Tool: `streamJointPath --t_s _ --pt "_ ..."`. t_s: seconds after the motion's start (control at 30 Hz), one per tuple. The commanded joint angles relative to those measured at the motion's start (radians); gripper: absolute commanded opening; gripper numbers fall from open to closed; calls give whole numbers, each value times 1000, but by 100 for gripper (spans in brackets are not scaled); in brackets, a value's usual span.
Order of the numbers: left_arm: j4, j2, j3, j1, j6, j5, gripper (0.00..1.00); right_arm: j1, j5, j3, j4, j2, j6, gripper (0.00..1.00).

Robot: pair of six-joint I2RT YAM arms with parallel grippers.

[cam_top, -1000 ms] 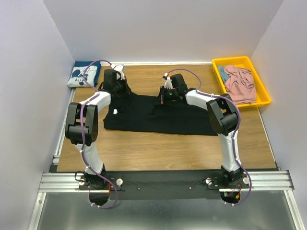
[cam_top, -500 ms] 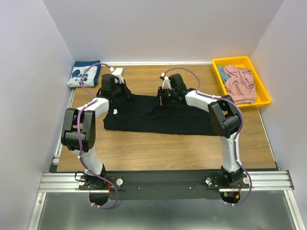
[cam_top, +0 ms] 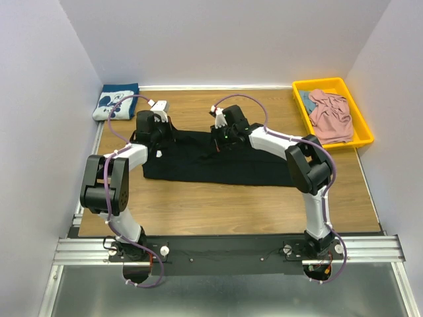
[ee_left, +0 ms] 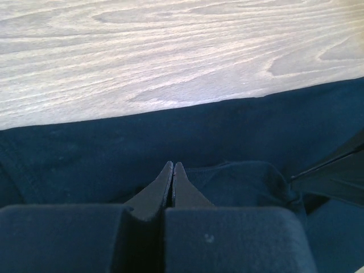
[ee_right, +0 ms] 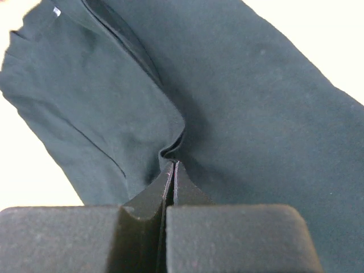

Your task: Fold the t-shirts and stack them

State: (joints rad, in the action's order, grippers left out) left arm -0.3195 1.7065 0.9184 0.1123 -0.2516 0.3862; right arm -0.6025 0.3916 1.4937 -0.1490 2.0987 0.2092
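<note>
Found black shirt (cam_top: 218,162) lying flat across the middle of the wooden surface (cam_top: 218,205), long side running left to right, near edge fairly straight, far edge rumpled. Noted a small white tag on it toward the left end. Logged left pincer (ee_left: 172,170) down on the far-left part of black shirt, fingers pressed together, pinching a low raised fold of the cloth; bare wood just beyond the hem in the wrist view. Logged right pincer (ee_right: 173,169) in from the far edge of black shirt, about midway along, fingers likewise pressed together, pinching a pucker of cloth, with creases running into the tips. Saw the neckline seam and a white label up and left of that pucker in the right wrist view. Marked both arms reaching over black shirt from the near side, elbows bent outward. Spotted navy shirt (cam_top: 115,102), folded, white print up, well apart from black shirt, beyond its far-left corner against the wall. Spotted pink shirt (cam_top: 330,115) crumpled in a yellow tray (cam_top: 344,84) beyond the far-right end of black shirt, with a scrap of blue cloth (cam_top: 306,99) beside it in the same tray.
</note>
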Motion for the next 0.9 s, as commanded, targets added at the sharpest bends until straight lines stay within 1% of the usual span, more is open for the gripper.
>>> streamJointPath --t_s 0.0,0.17,0.37,0.6,0.73,0.87 --pt "-46 -54 -29 -8 2 25 0 -49 -147 46 -95 -25 -105 5" --pt "-30 -68 -55 -10 -5 3 0 -109 -319 68 -132 -26 -186 5" --pt "-16 -113 -88 -11 -6 -24 0 -152 -465 68 -136 -48 -202 5" --pt "2 -143 -110 -13 -8 -32 0 -181 -528 83 -147 -82 -266 6" --pt "20 -162 -124 -11 -35 -38 0 -201 -550 85 -150 -89 -281 6" --pt "23 -198 -164 -11 -49 -58 0 -227 -583 85 -155 -98 -310 8"
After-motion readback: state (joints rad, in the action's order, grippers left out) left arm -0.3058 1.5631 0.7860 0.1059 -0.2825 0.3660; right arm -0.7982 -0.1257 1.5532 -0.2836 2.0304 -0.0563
